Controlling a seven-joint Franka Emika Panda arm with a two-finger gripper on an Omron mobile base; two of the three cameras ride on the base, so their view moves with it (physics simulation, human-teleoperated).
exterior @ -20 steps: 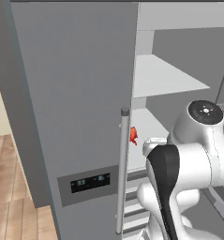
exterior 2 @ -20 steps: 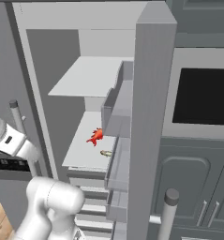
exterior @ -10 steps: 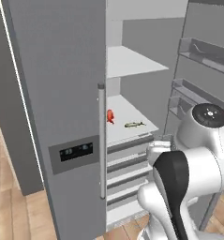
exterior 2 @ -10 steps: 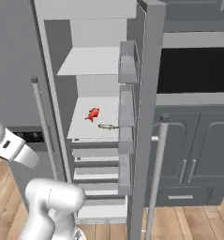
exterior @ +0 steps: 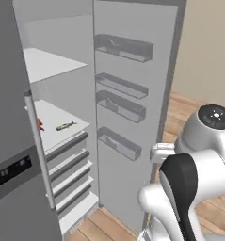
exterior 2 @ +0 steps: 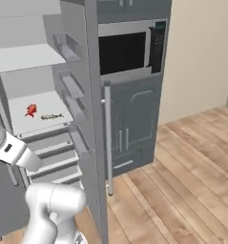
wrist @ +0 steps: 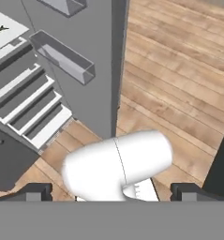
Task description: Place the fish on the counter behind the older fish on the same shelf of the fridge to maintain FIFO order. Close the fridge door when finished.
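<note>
Gripper is spread wide with nothing between the fingers; in the hand view the two dark fingertips sit far apart at the bottom corners, looking down at the wood floor. The fridge door is swung fully open, standing just ahead of the gripper with its edge running straight down the hand view, and its grey door bins hang a bit up and to the left of the fingers. The red-orange fish is inside the fridge on the middle shelf, well away from the gripper, farther in past the door bins. Right beside it on the same shelf lies a slimmer, dull grey-green fish, nearer the door side; from the left base camera the red one is partly tucked behind the other door's handle. Below that shelf are the drawers, off to the gripper's left. Past the open door there's a built-in microwave over dark cabinets.
</note>
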